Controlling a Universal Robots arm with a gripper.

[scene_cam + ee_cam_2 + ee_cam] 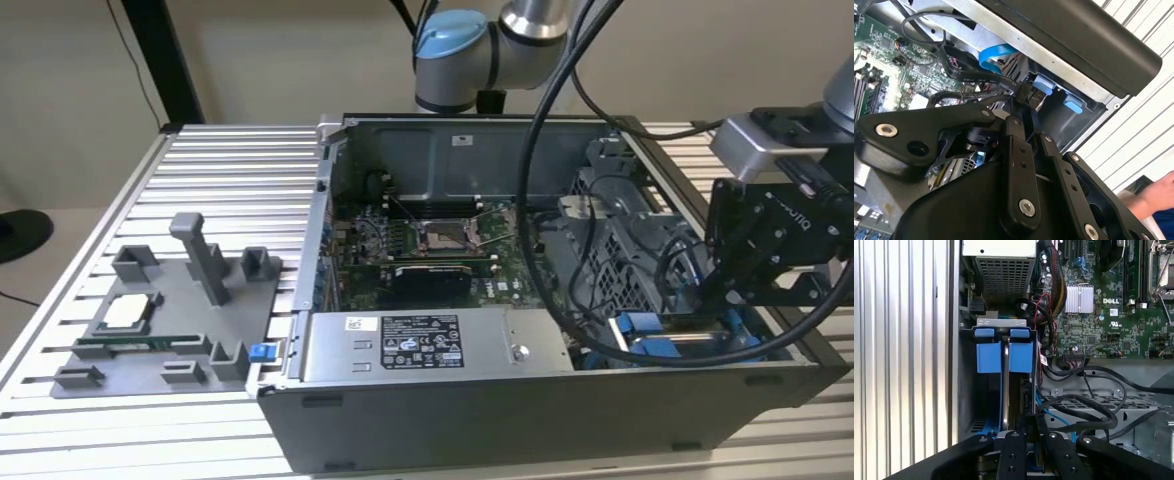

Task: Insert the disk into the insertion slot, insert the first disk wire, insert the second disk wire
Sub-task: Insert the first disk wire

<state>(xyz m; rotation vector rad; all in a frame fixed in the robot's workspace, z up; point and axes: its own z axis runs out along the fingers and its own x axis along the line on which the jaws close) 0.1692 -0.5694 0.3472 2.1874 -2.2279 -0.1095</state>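
Note:
The disk [1005, 385] stands on edge inside the insertion slot [966, 390], its blue carrier tabs [988, 352] at the slot's mouth. In the exterior view the blue carrier [654, 345] sits in the case's corner at that view's right, with my gripper [734, 298] directly over it. My gripper [1026, 100] is shut on the black plug of a flat black disk wire [974, 77], close to the blue tabs [1043, 84]. A blue flat wire [994, 57] curves nearby. In the first wrist view my fingers [1014, 445] reach down beside the disk.
The grey power-supply box [407, 348] lies along the case's front wall. The motherboard with its silver socket [441, 237] fills the middle. Black cable loops [1089, 410] crowd the bay's side. A grey fixture [147, 320] sits on the slatted table. A person's hand [1154, 195] shows outside the case.

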